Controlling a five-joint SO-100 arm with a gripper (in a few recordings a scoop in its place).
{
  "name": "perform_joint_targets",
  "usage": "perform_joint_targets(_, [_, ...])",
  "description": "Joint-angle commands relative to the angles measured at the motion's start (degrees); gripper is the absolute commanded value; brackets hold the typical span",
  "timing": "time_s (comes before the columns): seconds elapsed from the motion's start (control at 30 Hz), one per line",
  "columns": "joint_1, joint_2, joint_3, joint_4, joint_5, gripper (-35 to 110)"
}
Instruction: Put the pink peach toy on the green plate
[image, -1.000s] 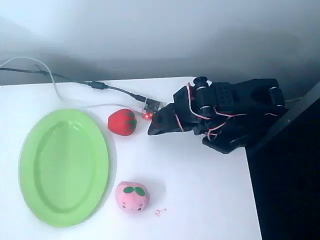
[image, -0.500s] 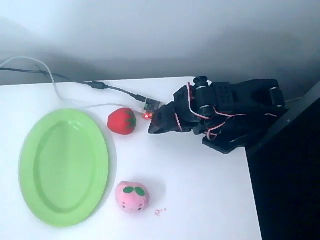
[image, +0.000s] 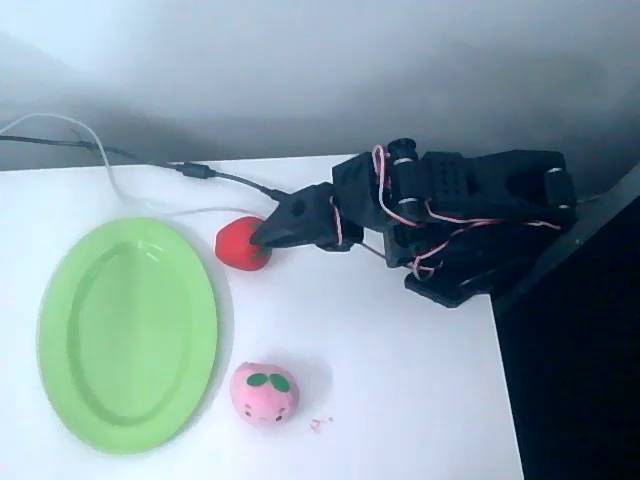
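Note:
The pink peach toy lies on the white table near the front, just right of the green plate, which is bare. My black gripper reaches left from the arm at the right and its tip hangs over the right side of the red strawberry toy, well behind the peach. The fingers look close together, but the overhead view does not show whether they are open or shut.
A grey cable and a small board run along the table's back edge behind the strawberry. The arm's base sits at the table's right edge, beyond which the floor is dark.
The arm has stretched out to the left; the gripper tip moved from right of the strawberry toy to over it. Peach and plate have not moved.

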Motion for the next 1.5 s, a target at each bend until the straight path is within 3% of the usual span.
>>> perform_joint_targets(0.0, [0.4,-4.6,-8.3,-0.7,2.9,3])
perform_joint_targets(0.17, [-3.7,-11.2,-16.9,-0.7,9.1,42])
perform_joint_targets(0.3, [-10.7,-19.2,-24.6,-0.5,12.7,52])
perform_joint_targets(0.5, [-28.7,-33.6,-32.8,1.7,27.7,51])
perform_joint_targets(0.7, [-39.6,-45.2,-39.5,1.4,34.2,50])
perform_joint_targets(1.47, [-46.8,-73.4,-55.7,-0.7,38.6,54])
